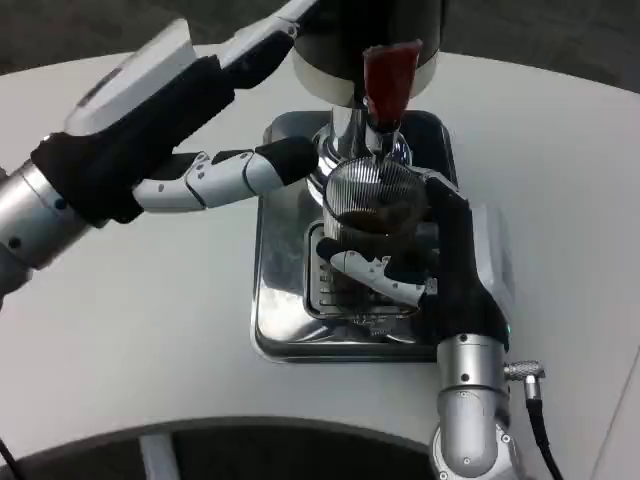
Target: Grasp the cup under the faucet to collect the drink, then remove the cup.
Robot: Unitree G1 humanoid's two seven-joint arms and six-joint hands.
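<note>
A clear ribbed cup [372, 205] stands on the silver drip tray [280, 300] directly under the faucet spout [383, 140]. Dark drink fills the cup's lower part. My right hand [420, 265] wraps around the cup from the right, with fingers [375, 272] curled across its front. My left hand [165, 110] reaches up to the dispenser; one finger [262, 40] rests high by the tank, others [240, 172] stretch toward the faucet base. The red tap lever [392, 75] hangs above the spout.
The dispenser's dark round tank [340, 40] sits at the top centre on the tray. The white table [130, 330] spreads left and right of the tray. A cable [540, 420] runs along my right forearm.
</note>
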